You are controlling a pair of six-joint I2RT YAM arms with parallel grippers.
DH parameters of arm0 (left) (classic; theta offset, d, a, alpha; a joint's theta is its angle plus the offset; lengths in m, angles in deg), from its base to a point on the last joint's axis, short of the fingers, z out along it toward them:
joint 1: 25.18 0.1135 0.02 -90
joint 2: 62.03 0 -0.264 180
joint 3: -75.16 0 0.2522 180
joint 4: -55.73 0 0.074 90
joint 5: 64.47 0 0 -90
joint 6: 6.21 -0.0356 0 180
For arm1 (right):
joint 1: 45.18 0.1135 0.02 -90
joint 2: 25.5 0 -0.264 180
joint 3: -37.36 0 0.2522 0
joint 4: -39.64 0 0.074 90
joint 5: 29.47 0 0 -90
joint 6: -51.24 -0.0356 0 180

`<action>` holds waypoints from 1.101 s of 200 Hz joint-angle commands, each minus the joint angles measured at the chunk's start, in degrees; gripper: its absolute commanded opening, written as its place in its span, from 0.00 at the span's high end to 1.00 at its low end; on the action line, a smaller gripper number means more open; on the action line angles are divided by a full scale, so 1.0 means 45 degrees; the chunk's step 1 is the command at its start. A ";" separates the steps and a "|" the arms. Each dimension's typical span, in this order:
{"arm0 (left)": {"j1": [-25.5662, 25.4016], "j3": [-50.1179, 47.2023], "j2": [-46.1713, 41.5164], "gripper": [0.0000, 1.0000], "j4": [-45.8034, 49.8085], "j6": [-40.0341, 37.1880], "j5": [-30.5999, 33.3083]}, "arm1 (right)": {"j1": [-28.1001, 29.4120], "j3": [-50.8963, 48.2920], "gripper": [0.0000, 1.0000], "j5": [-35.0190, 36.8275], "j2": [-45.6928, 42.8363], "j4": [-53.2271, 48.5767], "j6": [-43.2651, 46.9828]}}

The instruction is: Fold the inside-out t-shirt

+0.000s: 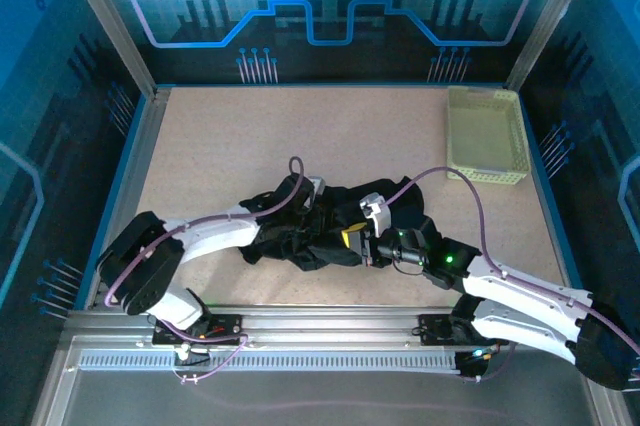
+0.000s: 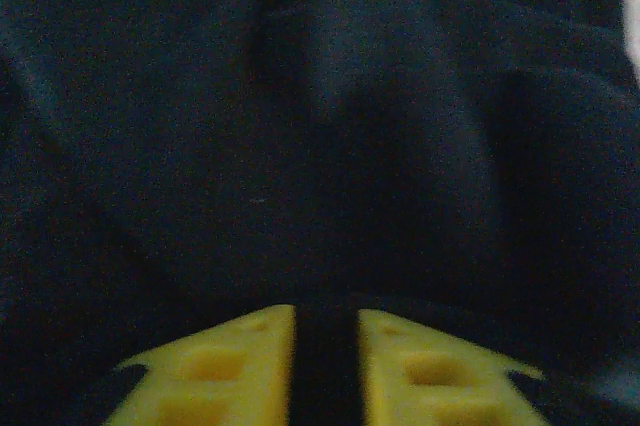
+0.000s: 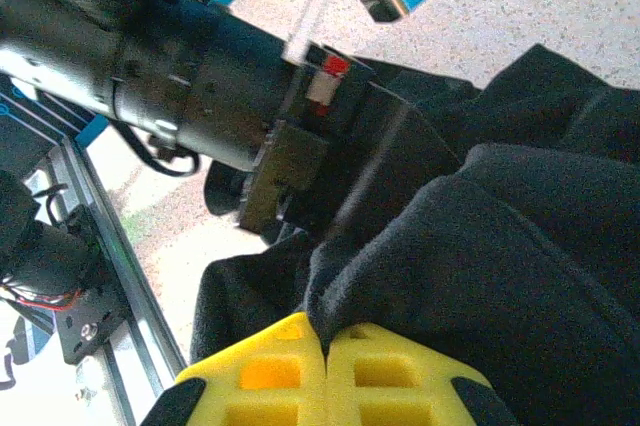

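Right wrist: right gripper point(image 3: 323, 331) pinches the soft, limp t-shirt point(image 3: 500, 246); left gripper point(image 2: 325, 318) is opening over the cloth; hems probably grip best.

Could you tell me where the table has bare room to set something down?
The far left and centre of the table are bare, between the back wall, the t-shirt and the basket. A narrow strip lies bare between the t-shirt and the near rail. Around the t-shirt it is crowded.

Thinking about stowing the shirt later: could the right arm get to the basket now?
Probably yes: bare table lies between the right gripper and the basket, but its jaws are shut on the t-shirt.
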 commanded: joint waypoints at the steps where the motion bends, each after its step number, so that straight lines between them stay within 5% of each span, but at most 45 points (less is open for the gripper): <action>1: 0.0029 0.0243 -0.0229 0.67 0.1021 0.0106 0.0285 | -0.0255 0.0402 1.00 0.0254 -0.0158 0.0903 -0.0212; 23: -0.0296 -0.0713 -0.2068 0.58 0.0525 0.0018 0.0770 | -0.0387 0.0453 1.00 0.1172 -0.0123 0.0664 -0.0618; 59: -0.1591 -0.1321 -0.5943 0.50 0.1940 -0.0123 0.3936 | -0.0478 0.1085 1.00 0.2652 0.0540 -0.0580 -0.1191; 81: -0.2122 -0.1393 -0.6926 0.51 0.1511 -0.0372 0.3228 | -0.0538 0.1227 1.00 0.2375 0.0972 -0.0455 -0.1363; 121: -0.2453 -0.1395 -0.5685 0.56 -0.0603 -0.0152 0.0543 | -0.0421 0.1216 1.00 0.0988 0.0865 0.0679 -0.1390; 220: -0.2453 -0.1151 -0.3885 0.57 -0.1655 0.0456 0.0056 | 0.0309 0.0940 1.00 0.0813 0.0488 0.1264 -0.0978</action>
